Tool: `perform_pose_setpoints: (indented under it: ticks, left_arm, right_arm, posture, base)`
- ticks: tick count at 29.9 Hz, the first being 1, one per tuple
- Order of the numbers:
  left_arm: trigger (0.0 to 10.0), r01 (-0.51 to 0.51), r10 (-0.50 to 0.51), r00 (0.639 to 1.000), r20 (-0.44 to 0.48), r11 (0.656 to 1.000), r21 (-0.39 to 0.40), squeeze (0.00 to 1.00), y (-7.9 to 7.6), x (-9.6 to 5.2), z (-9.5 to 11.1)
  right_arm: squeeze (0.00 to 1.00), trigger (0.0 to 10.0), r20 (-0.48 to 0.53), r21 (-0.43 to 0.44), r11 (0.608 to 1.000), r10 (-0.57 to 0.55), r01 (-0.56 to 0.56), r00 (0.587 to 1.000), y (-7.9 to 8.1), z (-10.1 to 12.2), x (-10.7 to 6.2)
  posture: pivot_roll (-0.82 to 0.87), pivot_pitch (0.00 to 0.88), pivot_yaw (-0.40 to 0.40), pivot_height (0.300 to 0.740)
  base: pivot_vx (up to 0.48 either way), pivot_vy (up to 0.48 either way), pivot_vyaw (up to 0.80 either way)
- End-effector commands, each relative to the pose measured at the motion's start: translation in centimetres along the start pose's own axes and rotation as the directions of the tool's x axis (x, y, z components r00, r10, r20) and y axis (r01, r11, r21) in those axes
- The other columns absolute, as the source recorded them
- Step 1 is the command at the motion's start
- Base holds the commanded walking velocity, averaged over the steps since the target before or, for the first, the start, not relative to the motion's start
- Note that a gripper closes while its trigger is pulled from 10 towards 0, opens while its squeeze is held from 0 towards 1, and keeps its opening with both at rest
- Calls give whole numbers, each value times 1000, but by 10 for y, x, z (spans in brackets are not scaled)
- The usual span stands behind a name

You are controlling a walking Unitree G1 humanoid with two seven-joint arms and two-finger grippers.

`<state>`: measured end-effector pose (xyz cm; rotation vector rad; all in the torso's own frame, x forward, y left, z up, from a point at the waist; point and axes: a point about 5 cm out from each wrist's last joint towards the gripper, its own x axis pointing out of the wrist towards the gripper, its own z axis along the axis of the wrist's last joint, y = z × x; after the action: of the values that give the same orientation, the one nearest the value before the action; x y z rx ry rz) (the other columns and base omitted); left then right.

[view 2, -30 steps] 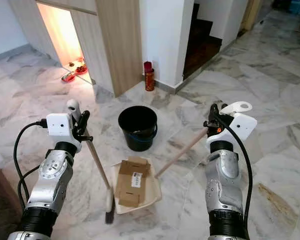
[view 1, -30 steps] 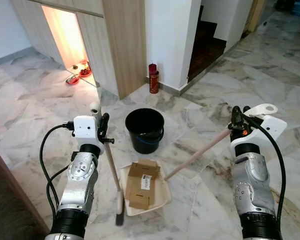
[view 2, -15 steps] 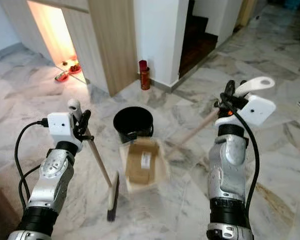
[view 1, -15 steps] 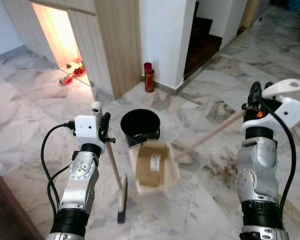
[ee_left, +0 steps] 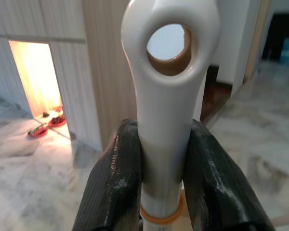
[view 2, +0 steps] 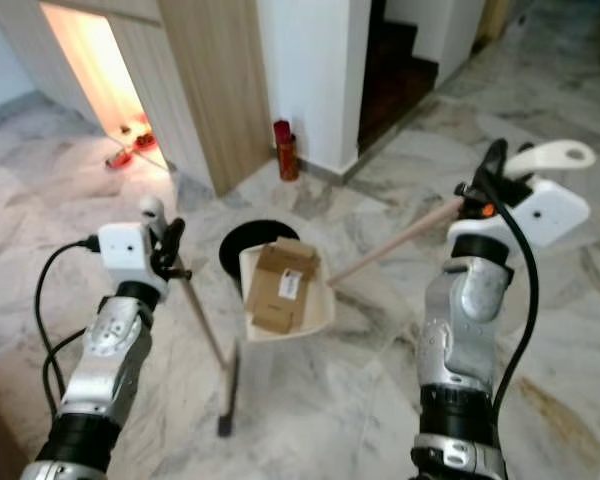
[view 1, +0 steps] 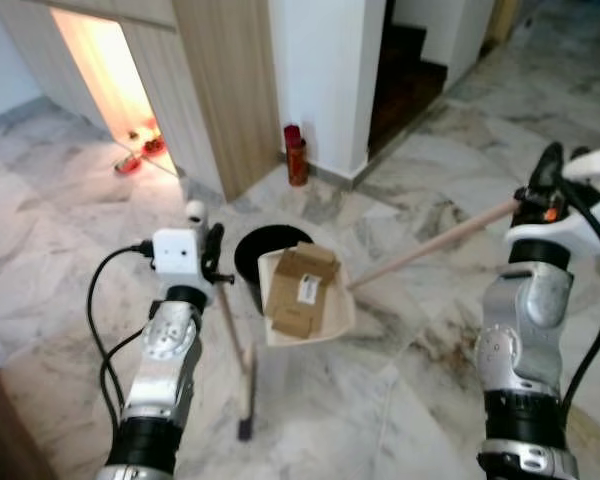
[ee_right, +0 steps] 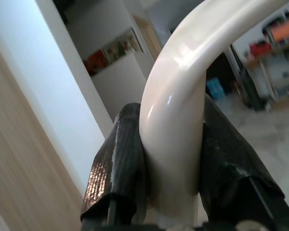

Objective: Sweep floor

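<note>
My right gripper (view 1: 546, 188) is shut on the white loop end (ee_right: 171, 120) of a long wooden handle. That handle carries a cream dustpan (view 1: 332, 312), lifted off the floor. Flattened brown cardboard (view 1: 302, 285) lies in the pan. The pan hangs tilted in front of a black bucket (view 1: 252, 252) and covers its right half. My left gripper (view 1: 214, 262) is shut on the white top of a broom handle (ee_left: 164, 96). The broom's stick slants down to its head (view 1: 245, 400) on the marble floor.
A red canister (view 1: 295, 155) stands at the foot of a white wall, beside a wood-panelled column (view 1: 220, 90). A dark stairway (view 1: 405, 70) opens at the back right. Red bowls (view 1: 135, 160) sit in a lit niche at the back left. Marble floor spreads around.
My right arm has raised the dustpan with the cardboard off the floor and up against the bucket. The broom stays in my left gripper, head on the floor. The camera shifted slightly.
</note>
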<state>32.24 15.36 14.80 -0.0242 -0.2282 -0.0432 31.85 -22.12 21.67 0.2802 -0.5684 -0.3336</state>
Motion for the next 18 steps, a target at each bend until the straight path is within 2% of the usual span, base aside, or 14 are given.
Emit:
perform_pose_setpoints:
  ticks: [1,5,10,18]
  left_arm:
    - [10000,-18,17,999,39,999,31,0,8,3,10]
    - [10000,-21,19,999,41,999,30,0,9,4,11]
    - [10000,-19,18,999,42,1000,24,0,7,4,11]
    - [10000,-18,16,999,40,999,28,0,7,3,11]
  right_arm:
    - [0,10000,94,53,998,37,-42,995,17,17,5]
    - [0,10000,82,30,997,64,-66,995,20,15,5]
    - [0,10000,74,30,997,73,-75,995,21,14,5]
    - [0,10000,71,40,996,81,-84,994,22,13,3]
  posture:
    - [-53,0,39,740]
    - [-51,0,37,740]
    - [-50,0,35,740]
    - [-53,0,37,740]
  base:
    - [356,0,0]
    - [355,0,0]
    - [356,0,695]
    - [357,0,0]
